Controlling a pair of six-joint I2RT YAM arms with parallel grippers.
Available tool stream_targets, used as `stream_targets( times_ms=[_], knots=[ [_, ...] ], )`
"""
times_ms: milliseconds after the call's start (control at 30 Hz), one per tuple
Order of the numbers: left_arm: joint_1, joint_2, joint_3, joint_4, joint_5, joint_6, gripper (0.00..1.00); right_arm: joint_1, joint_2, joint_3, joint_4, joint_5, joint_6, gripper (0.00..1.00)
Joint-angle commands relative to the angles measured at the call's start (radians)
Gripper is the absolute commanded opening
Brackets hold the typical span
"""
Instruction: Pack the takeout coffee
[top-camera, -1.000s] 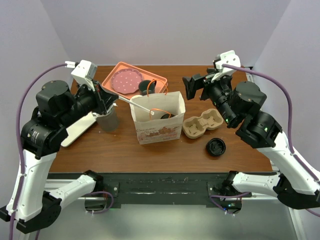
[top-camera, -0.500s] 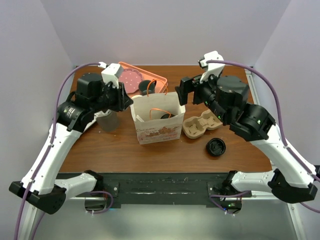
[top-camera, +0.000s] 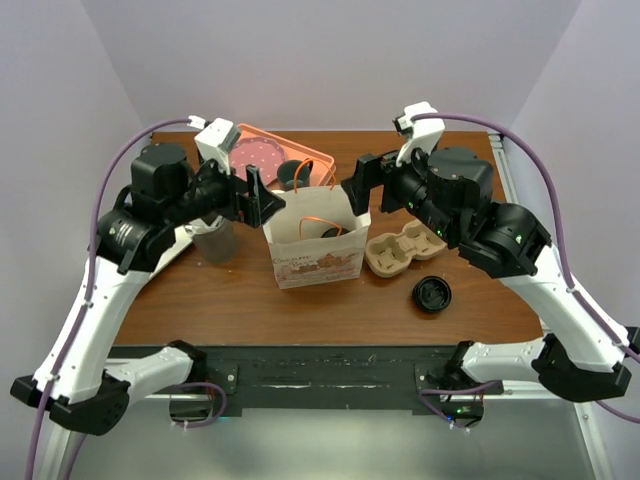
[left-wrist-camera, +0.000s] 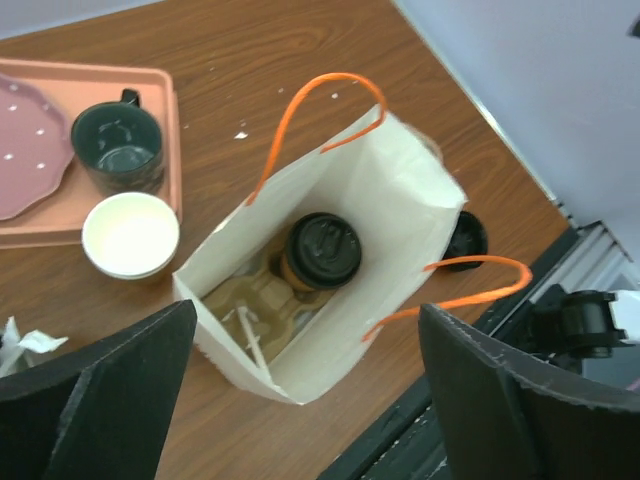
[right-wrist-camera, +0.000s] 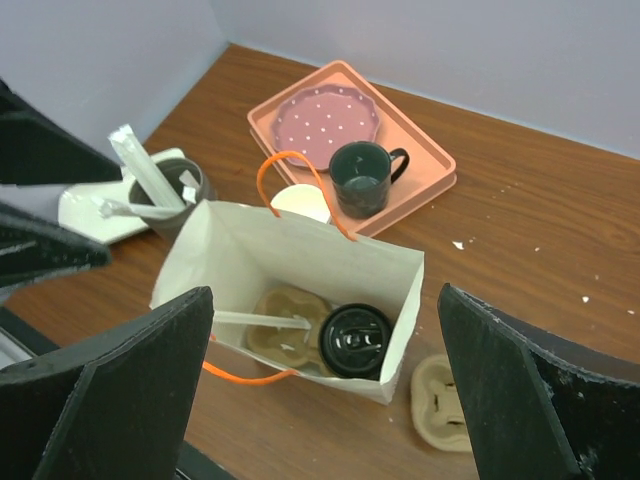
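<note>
Top view: the left claw (top-camera: 262, 196) hangs just off the bag (top-camera: 315, 258) at its 10 o'clock, and the right claw (top-camera: 362, 182) at its 1 o'clock. Both have their jaws wide apart and hold nothing. The coffee (top-camera: 330, 232) shows only as a dark lid inside the bag's mouth. A spare carrier (top-camera: 405, 246) sits at the bag's 3 o'clock, and a loose lid (top-camera: 433, 294) lies on the tabletop (top-camera: 200, 290) at 4 o'clock.

Left wrist view: looking straight down, the coffee stands upright in the bag, seated in a cardboard holder (left-wrist-camera: 262, 300). A straw (left-wrist-camera: 250, 338) lies beside it at 8 o'clock. The orange handles (left-wrist-camera: 318, 105) arch up over both long edges of the bag.

Right wrist view: the same, with the coffee toward the bag's 5 o'clock corner. The mug (right-wrist-camera: 362, 178) and tray (right-wrist-camera: 430, 150) sit beyond the bag at 12 o'clock.

The packing looks essentially done. The risk now is the light paper bag. A finger that drops or swings inward could snag a handle loop or press on a wall, which could tip the bag and the cup with it. The left claw is closest to the rim, so its exit needs the most care.
</note>
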Motion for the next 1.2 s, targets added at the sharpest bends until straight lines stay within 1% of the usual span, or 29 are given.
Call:
stream_targets(
  times_ms=[0, 33, 133, 300, 433, 633, 833, 1167],
  knots=[
    [0.007, -0.109, -0.085, 0.195, 0.119, -0.062, 1.0, 0.0, -0.016, 0.035, 0.033, 0.034, 0.115, 0.99],
    [0.007, -0.125, -0.103, 0.252, 0.126, -0.072, 1.0, -0.002, -0.021, 0.023, 0.041, 0.043, 0.129, 0.99],
    [0.007, -0.191, -0.177, 0.346, 0.14, -0.09, 1.0, -0.002, -0.031, 0.009, 0.05, 0.053, 0.156, 0.99],
    [0.007, -0.265, -0.261, 0.401, 0.116, -0.124, 1.0, -0.002, -0.039, -0.003, 0.042, 0.054, 0.198, 0.99],
    [0.007, -0.306, -0.297, 0.438, 0.096, -0.158, 1.0, -0.002, -0.074, -0.061, 0.071, 0.056, 0.215, 0.99],
    [0.007, -0.323, -0.3, 0.42, 0.085, -0.162, 1.0, -0.002, -0.116, -0.104, 0.119, 0.051, 0.225, 0.99],
    [0.007, -0.334, -0.289, 0.417, 0.068, -0.164, 1.0, -0.003, -0.12, -0.1, 0.098, 0.047, 0.201, 0.99],
    [0.007, -0.34, -0.283, 0.417, 0.062, -0.162, 1.0, -0.002, -0.12, -0.1, 0.114, 0.037, 0.187, 0.99]
  ],
)
